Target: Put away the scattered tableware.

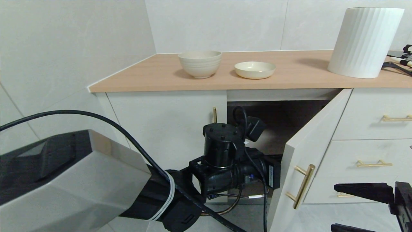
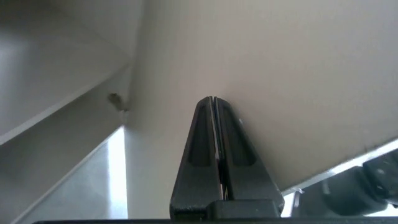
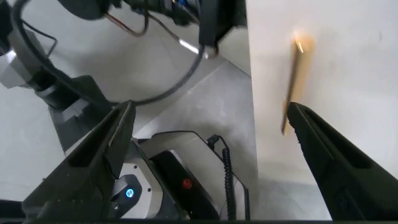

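head view: bowl (image 1: 200, 63) and dish (image 1: 255, 69) sat upper centre on the table (image 1: 145, 79), above the nearer left jaws, shut empty; right jaws gaped empty.

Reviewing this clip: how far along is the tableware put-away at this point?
Done: the cabinet door stands open. In hand: nothing. The left end effector is shut and empty, low by that door, and the right end effector is open near the door handle. Left: the bowl and the shallow dish both sit on the countertop, not yet stowed.
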Motion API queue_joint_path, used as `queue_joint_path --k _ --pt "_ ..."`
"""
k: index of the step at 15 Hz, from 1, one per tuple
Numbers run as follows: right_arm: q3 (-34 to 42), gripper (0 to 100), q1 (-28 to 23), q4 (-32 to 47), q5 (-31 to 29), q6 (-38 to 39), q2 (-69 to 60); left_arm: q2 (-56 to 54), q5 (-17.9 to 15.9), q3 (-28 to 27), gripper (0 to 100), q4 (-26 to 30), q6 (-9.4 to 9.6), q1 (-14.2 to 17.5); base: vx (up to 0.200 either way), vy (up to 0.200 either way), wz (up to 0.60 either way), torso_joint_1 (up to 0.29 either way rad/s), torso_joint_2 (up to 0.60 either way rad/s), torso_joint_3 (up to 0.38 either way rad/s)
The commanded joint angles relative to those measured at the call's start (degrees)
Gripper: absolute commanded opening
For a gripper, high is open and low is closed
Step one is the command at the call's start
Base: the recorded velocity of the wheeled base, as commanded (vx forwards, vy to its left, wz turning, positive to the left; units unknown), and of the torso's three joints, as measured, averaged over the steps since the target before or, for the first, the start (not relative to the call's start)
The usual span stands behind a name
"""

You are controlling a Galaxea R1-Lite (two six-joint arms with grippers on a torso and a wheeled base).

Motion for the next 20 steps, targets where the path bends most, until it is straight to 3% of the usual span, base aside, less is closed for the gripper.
queue_joint_path --k 1,5,10,13,14,15,16,17,18,19,20 --pt "0.0 100 0.5 -0.01 0.01 0.01 -0.99 0.26 0.14 -0.54 0 -0.07 0.01 -0.31 -0.2 0.0 0.0 -0.002 0.0 0.002" --pt "0.26 100 2.79 -0.1 0.01 0.01 -0.99 4.13 0.23 -5.99 0 1.51 -0.08 -0.31 0.0 0.0 0.0 0.0 0.0 0.0" --pt "0.35 100 4.72 -0.1 0.01 -0.08 -1.34 4.4 0.23 -6.43 0 2.57 -0.08 -1.45 0.0 0.0 0.0 0.0 0.0 0.0" --pt "0.7 100 7.62 -0.1 2.38 -0.08 -3.62 5.36 0.23 -9.33 0 3.36 -0.08 -7.08 0.0 0.0 0.0 0.0 0.0 0.0" --pt "1.31 100 8.32 -0.1 9.59 0.01 -6.09 5.01 0.23 -11.35 0 5.38 -0.87 -10.77 0.0 0.0 0.0 0.0 0.0 0.0" --pt "1.31 100 8.32 -0.1 14.6 0.1 -7.05 3.6 0.32 -11.44 0 5.11 -2.71 -11.65 0.0 0.0 0.0 0.0 0.0 0.0" --pt "1.31 100 8.32 -0.01 15.83 0.19 -7.23 1.5 0.41 -10.47 0 5.03 -5.53 -11.47 0.0 0.0 0.0 0.0 0.0 0.0" --pt "1.31 100 8.32 -0.01 15.65 0.19 -6.88 -0.79 1.2 -8.45 0 4.94 -7.63 -8.57 0.0 0.0 0.0 0.0 0.0 0.0" --pt "1.23 100 8.32 -0.01 15.65 0.19 -6.7 -1.49 1.46 -7.66 0 4.94 -7.9 -7.43 0.0 0.0 0.0 0.0 0.0 0.0" --pt "0.61 100 8.32 -0.1 13.72 0.28 -4.77 -5.45 1.99 -2.38 0 4.76 -7.99 -1.01 0.0 0.0 0.0 0.0 0.0 0.0" --pt "-0.53 100 8.5 -0.01 11.17 0.28 -2.48 -7.65 1.99 0.43 0 4.41 -7.81 1.98 0.0 0.0 0.0 0.0 0.0 0.0"
